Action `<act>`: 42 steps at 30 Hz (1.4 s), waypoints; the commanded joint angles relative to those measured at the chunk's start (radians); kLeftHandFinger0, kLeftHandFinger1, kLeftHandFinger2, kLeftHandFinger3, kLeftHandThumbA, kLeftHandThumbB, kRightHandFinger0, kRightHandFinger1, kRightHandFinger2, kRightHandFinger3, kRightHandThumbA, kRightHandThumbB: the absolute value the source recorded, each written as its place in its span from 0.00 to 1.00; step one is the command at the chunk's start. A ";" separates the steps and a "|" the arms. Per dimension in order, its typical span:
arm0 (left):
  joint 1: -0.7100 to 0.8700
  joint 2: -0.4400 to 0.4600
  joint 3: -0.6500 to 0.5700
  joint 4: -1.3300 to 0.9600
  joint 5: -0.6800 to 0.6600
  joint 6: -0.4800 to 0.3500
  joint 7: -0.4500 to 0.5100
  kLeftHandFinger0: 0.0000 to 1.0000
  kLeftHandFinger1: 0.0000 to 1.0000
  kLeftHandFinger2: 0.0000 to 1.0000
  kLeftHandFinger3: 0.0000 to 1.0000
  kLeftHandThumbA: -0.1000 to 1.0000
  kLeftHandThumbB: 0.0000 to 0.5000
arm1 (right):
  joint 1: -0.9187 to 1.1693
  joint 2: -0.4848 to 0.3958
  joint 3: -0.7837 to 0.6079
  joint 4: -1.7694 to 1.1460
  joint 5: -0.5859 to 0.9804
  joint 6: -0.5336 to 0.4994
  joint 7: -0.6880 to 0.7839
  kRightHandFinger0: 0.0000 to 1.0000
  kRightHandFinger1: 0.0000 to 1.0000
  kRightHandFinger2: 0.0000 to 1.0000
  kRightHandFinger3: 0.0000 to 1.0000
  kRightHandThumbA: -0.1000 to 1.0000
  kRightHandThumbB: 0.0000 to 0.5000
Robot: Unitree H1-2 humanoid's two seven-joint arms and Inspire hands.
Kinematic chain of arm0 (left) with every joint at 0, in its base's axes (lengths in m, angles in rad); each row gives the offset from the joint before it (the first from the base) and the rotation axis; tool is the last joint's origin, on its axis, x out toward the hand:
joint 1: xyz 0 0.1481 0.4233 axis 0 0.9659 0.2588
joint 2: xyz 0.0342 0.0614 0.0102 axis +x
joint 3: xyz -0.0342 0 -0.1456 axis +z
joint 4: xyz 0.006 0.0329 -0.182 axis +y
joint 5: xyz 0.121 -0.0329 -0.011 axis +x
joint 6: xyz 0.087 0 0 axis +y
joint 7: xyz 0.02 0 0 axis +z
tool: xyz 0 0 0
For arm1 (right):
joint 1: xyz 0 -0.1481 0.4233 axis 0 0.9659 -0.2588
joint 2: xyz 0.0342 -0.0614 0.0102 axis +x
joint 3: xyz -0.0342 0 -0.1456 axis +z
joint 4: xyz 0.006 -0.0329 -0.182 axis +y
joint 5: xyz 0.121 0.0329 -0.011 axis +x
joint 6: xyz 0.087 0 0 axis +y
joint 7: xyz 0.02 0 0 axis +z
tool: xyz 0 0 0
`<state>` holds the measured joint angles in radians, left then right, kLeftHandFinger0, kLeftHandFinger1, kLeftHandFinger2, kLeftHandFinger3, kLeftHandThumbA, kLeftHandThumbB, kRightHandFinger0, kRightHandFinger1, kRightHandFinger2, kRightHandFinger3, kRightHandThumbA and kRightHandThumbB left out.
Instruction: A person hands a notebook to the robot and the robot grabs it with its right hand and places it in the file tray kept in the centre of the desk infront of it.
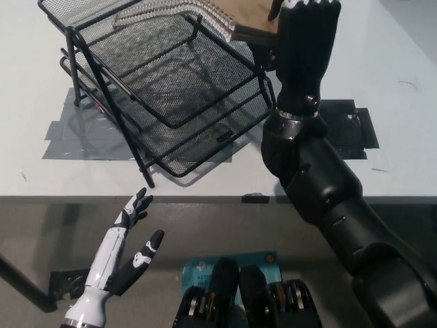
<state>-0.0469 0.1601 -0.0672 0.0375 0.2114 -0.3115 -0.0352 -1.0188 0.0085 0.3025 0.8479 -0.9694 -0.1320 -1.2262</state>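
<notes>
- Notebook (235, 15): a brown-covered, spiral-bound book at the top edge of the view, only its lower part in frame. Its wire spine (171, 12) runs to the left of the right hand's fingers and lies over the top tier of the tray; the cover's near edge sits just beside the fingers.
- Right hand (306, 48): black, raised upright at the top right of the view, the back of the hand toward the camera. The light fingertips (311, 3) are cut by the frame's top edge. The hand meets the notebook's right end, and the fingers grip it.
- Right arm (328, 198): rises from the bottom right corner, across the desk's front edge, to the wrist below the fingers.
- Tray (177, 102): a black wire-mesh file tray with stacked tiers, tilted, lying left of and below the right hand's fingers. The lower tiers show bare mesh.
- Grey tape (75, 133): strips on the desk under the tray's left side; a darker patch (348, 130) lies right of the right wrist.
- Desk (403, 55): a pale surface; its front edge crosses the view below the tray.
- Left hand (123, 256): white, at rest at the lower left, below the desk's edge and well apart from the tray; fingers spread and released, holding nothing.
</notes>
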 commanded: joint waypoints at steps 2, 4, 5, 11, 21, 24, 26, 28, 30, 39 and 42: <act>-0.003 0.013 -0.008 -0.039 -0.004 -0.007 -0.015 0.96 0.96 0.95 1.00 0.82 0.43 | -0.072 -0.011 0.064 0.061 -0.037 0.006 -0.044 0.00 0.00 0.00 0.32 0.62 0.00; -0.009 0.013 -0.008 -0.035 -0.006 -0.012 -0.014 0.94 0.95 0.95 1.00 0.82 0.44 | -0.081 -0.009 0.104 0.125 -0.058 -0.022 -0.044 0.00 0.00 0.00 0.26 0.43 0.00; -0.009 0.013 -0.008 -0.035 -0.006 -0.013 -0.013 0.94 0.95 0.95 1.00 0.82 0.44 | -0.082 -0.009 0.110 0.134 -0.059 -0.027 -0.044 0.00 0.00 0.00 0.26 0.43 0.00; -0.012 0.014 -0.010 -0.037 0.002 -0.018 -0.011 0.93 0.95 0.94 1.00 0.82 0.43 | -0.128 0.005 0.273 0.306 -0.109 -0.102 -0.044 0.00 0.00 0.11 0.28 0.25 0.00; -0.019 0.014 -0.014 -0.040 0.000 -0.011 -0.012 0.92 0.93 0.92 1.00 0.83 0.45 | -0.244 0.022 0.562 0.404 -0.229 -0.071 -0.015 0.00 0.00 0.00 0.05 0.58 0.00; -0.014 0.014 -0.015 -0.046 0.002 -0.008 -0.014 0.92 0.93 0.93 1.00 0.82 0.43 | -0.276 0.037 0.609 0.409 -0.247 -0.035 -0.043 0.00 0.00 0.00 0.03 0.74 0.00; -0.015 0.016 -0.018 -0.047 -0.002 -0.008 -0.017 0.92 0.93 0.92 1.00 0.82 0.42 | -0.296 0.039 0.628 0.402 -0.238 -0.031 -0.034 0.00 0.00 0.00 0.01 0.73 0.00; -0.018 0.015 -0.019 -0.045 -0.005 -0.009 -0.018 0.91 0.93 0.92 1.00 0.81 0.42 | -0.308 0.036 0.642 0.395 -0.233 -0.025 -0.032 0.00 0.00 0.02 0.07 0.66 0.00; -0.020 0.015 -0.020 -0.044 -0.003 -0.010 -0.016 0.91 0.92 0.92 1.00 0.82 0.43 | -0.325 0.028 0.655 0.379 -0.236 -0.024 -0.013 0.00 0.00 0.01 0.07 0.63 0.00; -0.020 0.018 -0.017 -0.045 0.003 -0.005 -0.020 0.92 0.92 0.92 1.00 0.83 0.45 | -0.355 0.008 0.668 0.355 -0.210 -0.044 0.026 0.00 0.00 0.01 0.02 0.59 0.00; -0.020 0.016 -0.017 -0.042 -0.001 -0.012 -0.020 0.90 0.91 0.90 1.00 0.82 0.42 | -0.350 0.000 0.643 0.351 -0.182 -0.037 0.053 0.00 0.00 0.03 0.05 0.65 0.00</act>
<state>-0.0538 0.1625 -0.0856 0.0272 0.2137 -0.3109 -0.0482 -1.2817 -0.0130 0.9645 1.2527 -1.1654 -0.1580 -1.2126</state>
